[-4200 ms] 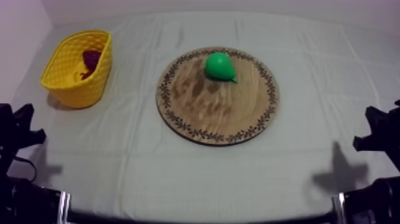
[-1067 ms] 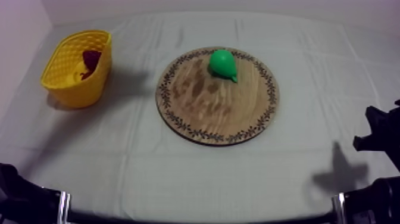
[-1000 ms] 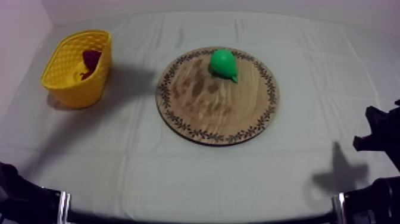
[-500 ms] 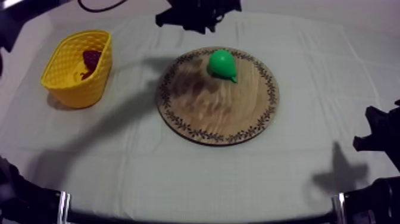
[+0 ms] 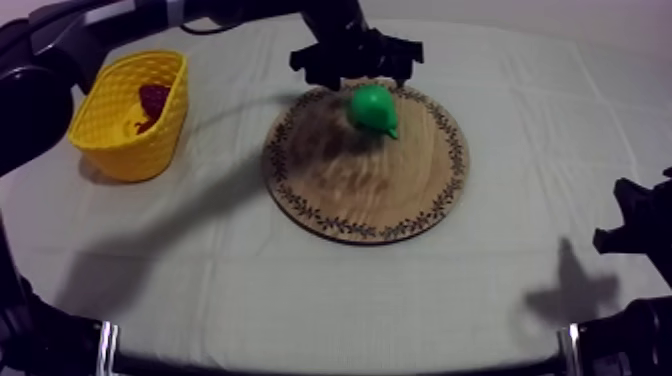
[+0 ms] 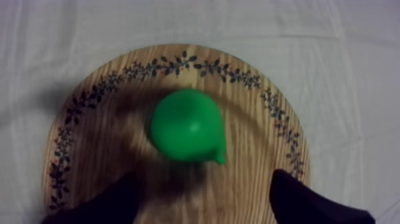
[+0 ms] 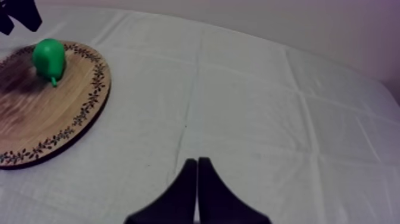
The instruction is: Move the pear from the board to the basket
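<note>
Since half a second ago, the left arm has come in from the far edge of the table, over the far rim of the board. Its left gripper (image 5: 355, 72) now hangs just by the pear (image 5: 371, 107). The two black fingers (image 6: 113, 199) are wide apart with nothing between them. The green pear lies just in front of them and does not touch them. It has not moved. It sits on the round wooden board (image 5: 360, 195), near the rim at about 12 o'clock. The yellow basket (image 5: 125, 140) stands at 9 o'clock from the board, well apart, with a small red fruit (image 5: 152, 98) inside. The right gripper (image 7: 197, 170) rests low at about 4 o'clock from the board, over the grey-white cloth (image 7: 250, 101). Its fingers are pressed together on nothing.
</note>
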